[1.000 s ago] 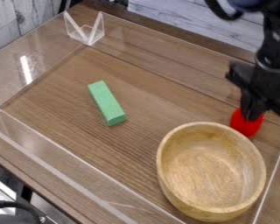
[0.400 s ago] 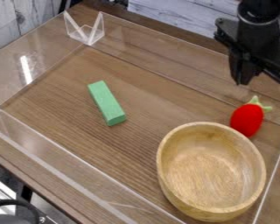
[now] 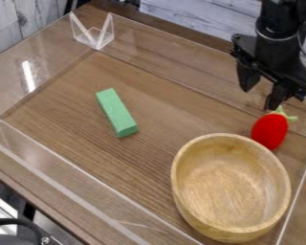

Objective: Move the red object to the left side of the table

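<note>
The red object (image 3: 273, 131), a small rounded toy fruit with a yellow-green stem tip, lies on the right side of the brown wood-grain table (image 3: 182, 105), just beyond the rim of the wooden bowl. My black gripper (image 3: 273, 94) hangs above and slightly behind it, pointing steeply down. Its jaws stand apart with nothing between them, and it does not touch the fruit.
A round light wooden bowl (image 3: 232, 187) fills the near right corner. A green rectangular block (image 3: 116, 112) lies left of centre. Low clear acrylic walls edge the table, with a clear bracket (image 3: 92, 33) at the far left.
A second ago the gripper was down over the red object. It has since lifted away toward the back, leaving the fruit on the table, and its jaws have spread.
</note>
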{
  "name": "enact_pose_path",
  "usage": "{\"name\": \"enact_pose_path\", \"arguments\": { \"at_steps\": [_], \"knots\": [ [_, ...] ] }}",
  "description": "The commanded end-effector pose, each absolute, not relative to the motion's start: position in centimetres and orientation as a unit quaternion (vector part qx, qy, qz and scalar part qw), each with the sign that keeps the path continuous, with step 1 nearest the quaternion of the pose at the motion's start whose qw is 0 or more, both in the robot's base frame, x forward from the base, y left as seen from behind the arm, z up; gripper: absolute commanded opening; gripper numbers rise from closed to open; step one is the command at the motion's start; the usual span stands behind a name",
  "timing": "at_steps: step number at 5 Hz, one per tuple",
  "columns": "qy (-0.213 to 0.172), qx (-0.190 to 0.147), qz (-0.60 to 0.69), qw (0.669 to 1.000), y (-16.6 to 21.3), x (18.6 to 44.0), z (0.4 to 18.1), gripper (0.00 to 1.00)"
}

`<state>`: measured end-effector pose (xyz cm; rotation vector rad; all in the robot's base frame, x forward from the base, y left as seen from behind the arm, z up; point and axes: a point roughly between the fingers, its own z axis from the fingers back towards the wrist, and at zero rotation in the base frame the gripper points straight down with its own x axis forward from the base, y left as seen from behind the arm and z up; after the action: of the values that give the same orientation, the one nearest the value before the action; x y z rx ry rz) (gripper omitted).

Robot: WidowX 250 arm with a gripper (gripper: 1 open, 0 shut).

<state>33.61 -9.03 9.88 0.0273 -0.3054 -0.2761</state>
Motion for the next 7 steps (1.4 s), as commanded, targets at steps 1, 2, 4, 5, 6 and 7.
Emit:
{"name": "enact_pose_path", "arguments": {
  "at_steps": [1,2,4,5,6,7],
  "knots": [
    [-0.169,0.013,-0.129,0.977,-9.7,33.8,10.6,0.0],
    [-0.16,0.008,-0.14,0.977,-9.1,33.3,8.4,1.0],
    [-0.207,0.033,-0.097,0.973,-5.5,31.8,13.3,0.0],
    [-0.202,0.028,-0.104,0.973,-6.9,31.8,12.1,1.0],
    [-0.195,0.023,-0.101,0.975,-7.5,31.7,10.6,1.0],
    [-0.192,0.019,-0.096,0.977,-8.3,32.1,9.1,1.0]
  ]
}}
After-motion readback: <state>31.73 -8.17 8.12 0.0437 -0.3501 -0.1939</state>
